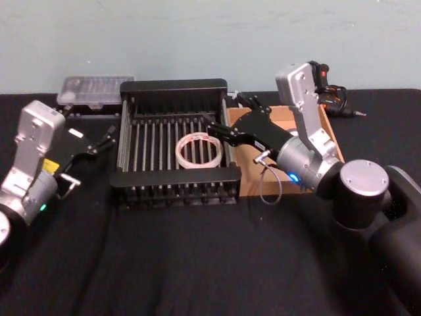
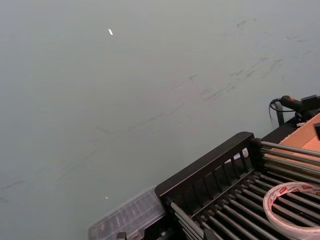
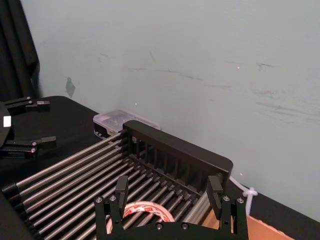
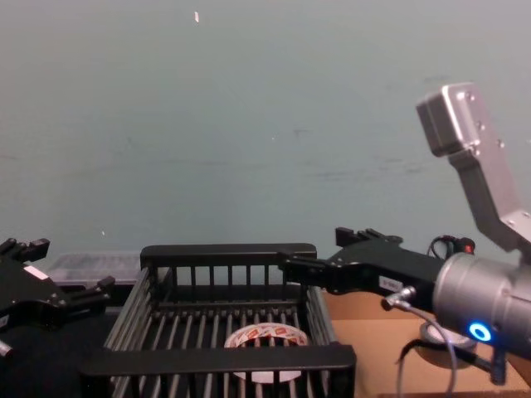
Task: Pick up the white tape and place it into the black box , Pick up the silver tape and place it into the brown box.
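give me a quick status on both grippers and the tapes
Right gripper open, empty, over black box's right rail. Left gripper open, parked left of it. White tape flat in black box. Silver tape in brown box, behind right arm.

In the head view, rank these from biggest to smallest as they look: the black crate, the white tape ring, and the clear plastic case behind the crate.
1. The black box, clearly largest.
2. The clear plastic case.
3. The white tape.
The case sits farther from the camera, so its margin over the tape is unsure.

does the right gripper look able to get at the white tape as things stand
Probably yes: the right gripper is open above the black box's right rim, and the white tape lies flat on the slats just beside it, uncovered.
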Tool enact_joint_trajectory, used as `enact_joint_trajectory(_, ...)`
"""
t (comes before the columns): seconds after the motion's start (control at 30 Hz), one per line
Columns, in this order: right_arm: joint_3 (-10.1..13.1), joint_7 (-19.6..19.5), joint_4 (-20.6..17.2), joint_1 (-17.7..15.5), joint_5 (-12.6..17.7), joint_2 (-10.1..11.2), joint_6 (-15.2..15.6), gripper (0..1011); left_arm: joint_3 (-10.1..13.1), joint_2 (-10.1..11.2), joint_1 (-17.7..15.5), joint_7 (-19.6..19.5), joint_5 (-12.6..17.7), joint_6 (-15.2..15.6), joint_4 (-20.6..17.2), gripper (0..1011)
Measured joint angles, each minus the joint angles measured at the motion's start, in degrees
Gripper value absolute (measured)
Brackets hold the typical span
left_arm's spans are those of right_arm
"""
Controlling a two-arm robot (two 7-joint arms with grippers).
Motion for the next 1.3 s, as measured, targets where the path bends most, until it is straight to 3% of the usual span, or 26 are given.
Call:
enact_joint_trajectory(0.43,2.12,-1.14,-9.16,-6.41,0.97,2.63,2.76,1002,0.00,0.00,0.00,0.00,0.00,0.00,0.00,1001)
enact_joint_trajectory(0.67,3.49,-4.07,-13.98,-10.48,0.22,3.48,2.80,1002,0.00,0.00,0.00,0.00,0.00,0.00,0.00,1001)
enact_joint_trajectory(0.97,5.34,-5.69,-16.54,-13.75,-0.91,3.95,1.44,1002,0.00,0.00,0.00,0.00,0.00,0.00,0.00,1001)
enact_joint_trajectory(1.3,8.24,-11.90,-17.44,-17.21,-5.13,2.28,-0.52,1002,0.00,0.00,0.00,0.01,0.00,0.00,0.00,1002)
